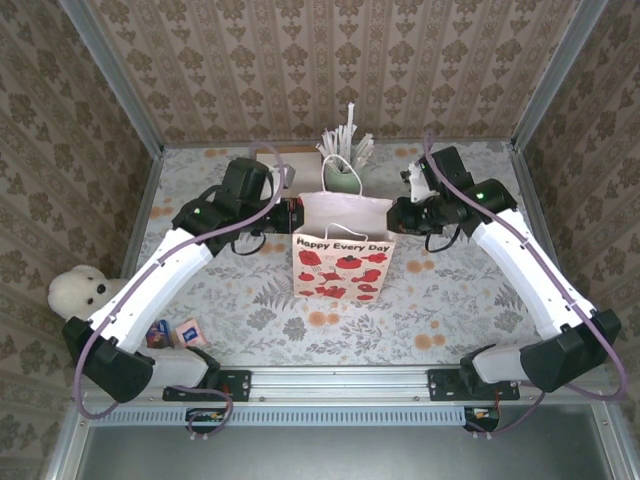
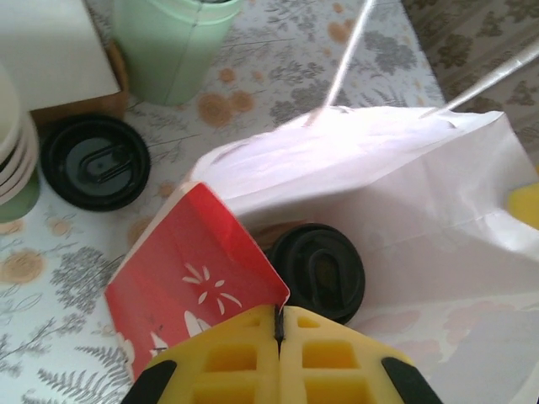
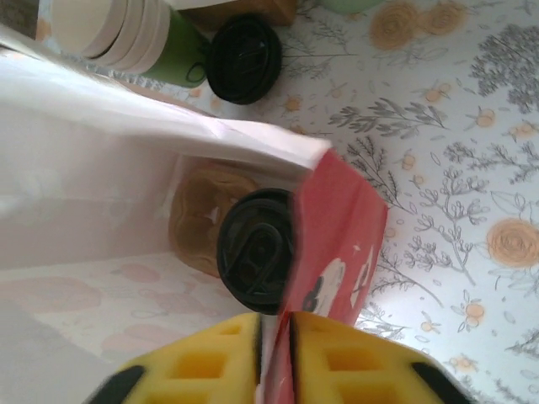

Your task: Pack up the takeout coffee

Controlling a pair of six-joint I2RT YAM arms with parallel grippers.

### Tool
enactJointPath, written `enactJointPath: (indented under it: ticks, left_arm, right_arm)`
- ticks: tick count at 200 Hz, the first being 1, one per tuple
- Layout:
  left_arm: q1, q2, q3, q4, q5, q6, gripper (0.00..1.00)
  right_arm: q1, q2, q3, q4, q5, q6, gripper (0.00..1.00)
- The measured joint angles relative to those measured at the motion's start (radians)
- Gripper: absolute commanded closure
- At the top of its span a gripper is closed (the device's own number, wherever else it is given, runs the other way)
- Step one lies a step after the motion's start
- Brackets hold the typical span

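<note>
Left wrist: left gripper [image 2: 279, 337] pinching bag [image 2: 404, 194]; right gripper [image 3: 274, 337], hold on bag unclear. Coffee [image 2: 318, 271] inside: likely light, crushable; grip gently below lid [image 3: 255, 248].

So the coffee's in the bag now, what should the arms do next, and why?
Probably let go of the paper bag and back away. The takeout coffee already stands inside it, lid on, while the left gripper and right gripper each have a side rim between their fingers; nothing seems left to hold open.
</note>
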Motion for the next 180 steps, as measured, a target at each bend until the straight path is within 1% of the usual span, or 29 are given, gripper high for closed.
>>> enactJointPath:
  ticks: [3, 13, 21, 40, 54, 68, 83, 95, 107, 124, 143, 150, 160, 168, 180]
  left_arm:
    - [0.0, -0.004, -0.009, 0.0, -0.007, -0.003, 1.0]
    - [0.0, -0.02, -0.038, 0.003, -0.025, -0.017, 1.0]
    - [0.0, -0.034, -0.055, 0.009, -0.037, -0.028, 1.0]
    - [0.0, -0.073, -0.082, 0.029, -0.068, -0.056, 1.0]
    - [0.0, -0.103, -0.109, 0.054, -0.099, -0.086, 1.0]
    - [-0.003, -0.125, -0.144, 0.083, -0.128, -0.121, 1.0]
    - [-0.015, -0.13, -0.158, 0.103, -0.169, -0.158, 1.0]
    - [-0.028, -0.13, -0.158, 0.113, -0.196, -0.181, 1.0]
    - [-0.04, -0.13, -0.159, 0.121, -0.221, -0.199, 1.0]
    - [-0.053, -0.13, -0.159, 0.123, -0.251, -0.22, 1.0]
    - [-0.059, -0.13, -0.159, 0.118, -0.266, -0.233, 0.88]
    - [-0.059, -0.13, -0.159, 0.112, -0.269, -0.236, 0.81]
    - [-0.059, -0.132, -0.159, 0.092, -0.271, -0.225, 0.69]
    - [-0.058, -0.136, -0.159, 0.079, -0.269, -0.222, 0.53]
    - [-0.051, -0.15, -0.16, 0.062, -0.249, -0.195, 0.4]
  right_arm:
    - [0.0, 0.004, 0.003, 0.003, 0.0, -0.003, 0.6]
    - [0.0, 0.027, 0.032, 0.006, 0.0, -0.006, 0.54]
    - [0.0, 0.051, 0.069, 0.006, 0.002, -0.014, 0.45]
    - [0.0, 0.106, 0.163, 0.029, 0.032, -0.035, 0.33]
    - [0.0, 0.124, 0.205, 0.07, 0.063, -0.052, 0.27]
    - [-0.004, 0.13, 0.216, 0.132, 0.087, -0.077, 0.16]
    - [-0.012, 0.145, 0.222, 0.199, 0.101, -0.1, 0.13]
    - [-0.022, 0.183, 0.251, 0.246, 0.111, -0.12, 0.07]
    - [-0.034, 0.251, 0.313, 0.284, 0.114, -0.141, 0.03]
    - [-0.049, 0.376, 0.436, 0.322, 0.113, -0.181, 0.03]
    - [-0.063, 0.521, 0.579, 0.339, 0.107, -0.222, 0.07]
    - [-0.068, 0.573, 0.629, 0.341, 0.099, -0.235, 0.09]
    - [-0.076, 0.64, 0.695, 0.344, 0.08, -0.252, 0.11]
    - [-0.084, 0.69, 0.749, 0.343, 0.064, -0.259, 0.14]
    - [-0.095, 0.751, 0.814, 0.344, 0.036, -0.27, 0.18]
